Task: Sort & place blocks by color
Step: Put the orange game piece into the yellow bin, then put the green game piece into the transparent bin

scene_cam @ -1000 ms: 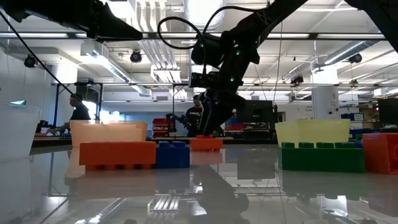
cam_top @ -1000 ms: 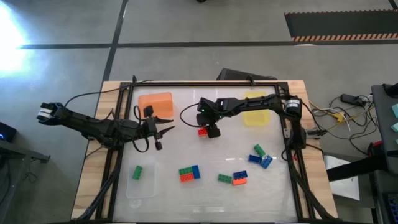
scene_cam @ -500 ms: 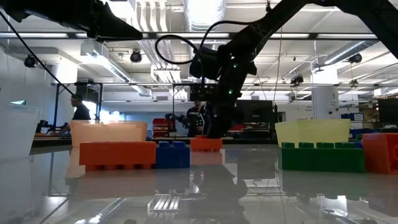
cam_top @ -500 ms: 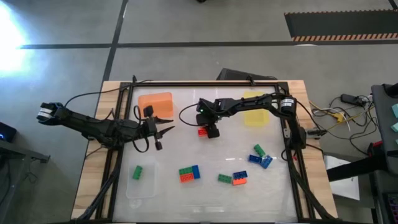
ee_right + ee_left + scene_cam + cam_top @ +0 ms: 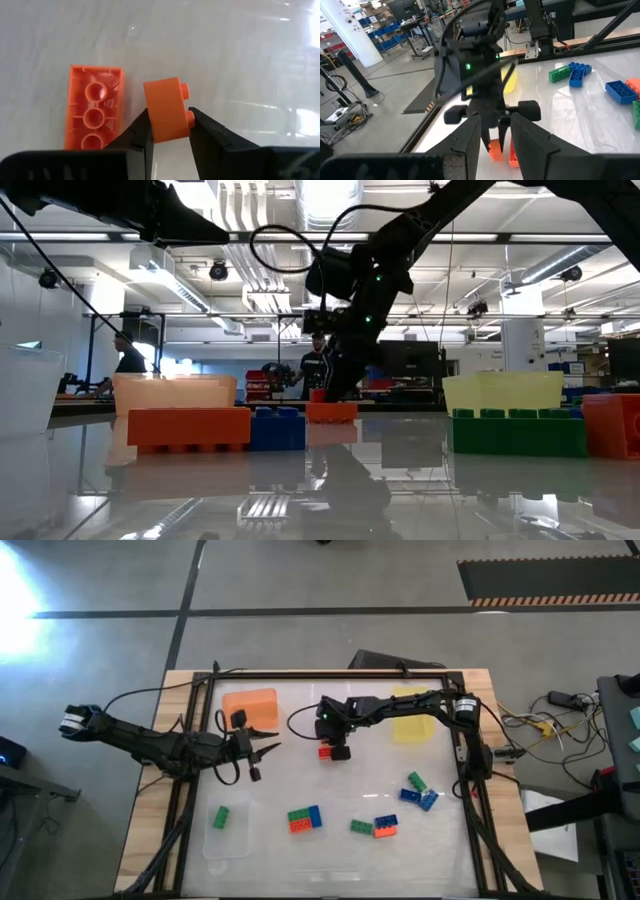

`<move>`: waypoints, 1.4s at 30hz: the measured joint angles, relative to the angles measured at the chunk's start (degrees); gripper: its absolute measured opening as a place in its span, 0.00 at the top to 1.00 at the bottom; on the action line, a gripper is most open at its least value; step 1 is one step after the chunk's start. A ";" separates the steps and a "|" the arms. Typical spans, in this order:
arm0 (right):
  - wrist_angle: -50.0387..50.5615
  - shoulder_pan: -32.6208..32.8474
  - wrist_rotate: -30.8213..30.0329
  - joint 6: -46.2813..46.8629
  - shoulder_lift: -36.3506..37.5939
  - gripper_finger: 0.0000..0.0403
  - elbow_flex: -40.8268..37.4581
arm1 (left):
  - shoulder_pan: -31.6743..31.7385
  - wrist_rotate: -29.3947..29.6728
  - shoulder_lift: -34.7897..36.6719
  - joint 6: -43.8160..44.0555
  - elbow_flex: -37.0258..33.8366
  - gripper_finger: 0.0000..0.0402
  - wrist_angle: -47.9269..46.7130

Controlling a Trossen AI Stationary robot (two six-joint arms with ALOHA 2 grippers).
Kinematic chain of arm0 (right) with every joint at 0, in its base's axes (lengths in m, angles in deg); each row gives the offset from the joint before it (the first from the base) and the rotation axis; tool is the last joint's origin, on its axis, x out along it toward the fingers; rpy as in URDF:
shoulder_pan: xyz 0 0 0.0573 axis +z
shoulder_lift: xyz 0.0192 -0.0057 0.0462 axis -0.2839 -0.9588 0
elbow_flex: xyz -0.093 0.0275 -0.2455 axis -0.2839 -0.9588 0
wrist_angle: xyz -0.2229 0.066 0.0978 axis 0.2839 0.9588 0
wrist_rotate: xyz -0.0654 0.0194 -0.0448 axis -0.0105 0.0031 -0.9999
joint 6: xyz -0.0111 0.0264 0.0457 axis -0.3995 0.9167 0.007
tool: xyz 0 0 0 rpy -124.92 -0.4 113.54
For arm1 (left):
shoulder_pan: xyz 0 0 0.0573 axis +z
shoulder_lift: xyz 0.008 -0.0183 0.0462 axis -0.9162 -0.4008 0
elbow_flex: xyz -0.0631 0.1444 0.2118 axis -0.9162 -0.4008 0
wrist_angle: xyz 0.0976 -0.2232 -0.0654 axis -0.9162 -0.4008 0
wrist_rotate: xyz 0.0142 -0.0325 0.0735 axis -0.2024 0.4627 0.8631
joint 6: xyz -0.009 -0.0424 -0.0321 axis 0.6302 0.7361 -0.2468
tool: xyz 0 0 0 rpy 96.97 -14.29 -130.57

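Observation:
My right gripper [image 5: 337, 751] stands mid-table, pointing down, shut on a small orange block [image 5: 165, 107]. A second orange block [image 5: 95, 107] lies beside it with its hollow underside up. My left gripper [image 5: 266, 752] waits open to the left of them, near the orange tray [image 5: 250, 705]. Its wrist view shows the right gripper [image 5: 492, 137] coming down on the two orange blocks [image 5: 495, 150]. One green block [image 5: 220, 817] lies in the clear tray [image 5: 228, 840]. Blue, green and orange blocks lie in groups [image 5: 305, 819], [image 5: 373, 827], [image 5: 420, 790] toward the near edge. My right gripper pinches the small orange block by two opposite side faces [image 5: 150, 117] between its two fingers [image 5: 137, 132], coming from above and pointing down. The block is turned on its side, studs [image 5: 187, 102] sticking out sideways. Whether it is clear of the table I cannot tell.
The yellow tray [image 5: 410, 715] sits at the far right, behind the right arm. A black frame [image 5: 330, 675] runs around the white table top. In the low view an orange and a blue block [image 5: 215, 427] and a green block [image 5: 520, 430] stand close to the camera.
My right gripper has dipped onto the orange blocks and shifted slightly toward the table's left, turning a little over them. The left arm has kept still.

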 joint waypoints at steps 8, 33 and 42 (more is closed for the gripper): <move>6.89 -0.72 -10.68 7.81 8.50 0.80 0.02 | 0.00 0.02 0.00 0.28 0.00 0.77 0.11; 22.64 -18.40 -28.24 51.09 32.79 0.76 -27.60 | 0.00 0.02 0.00 0.37 0.15 0.77 0.28; 21.38 -18.40 -28.25 50.34 31.52 0.65 -27.99 | 0.00 0.02 0.00 0.36 0.40 0.77 0.27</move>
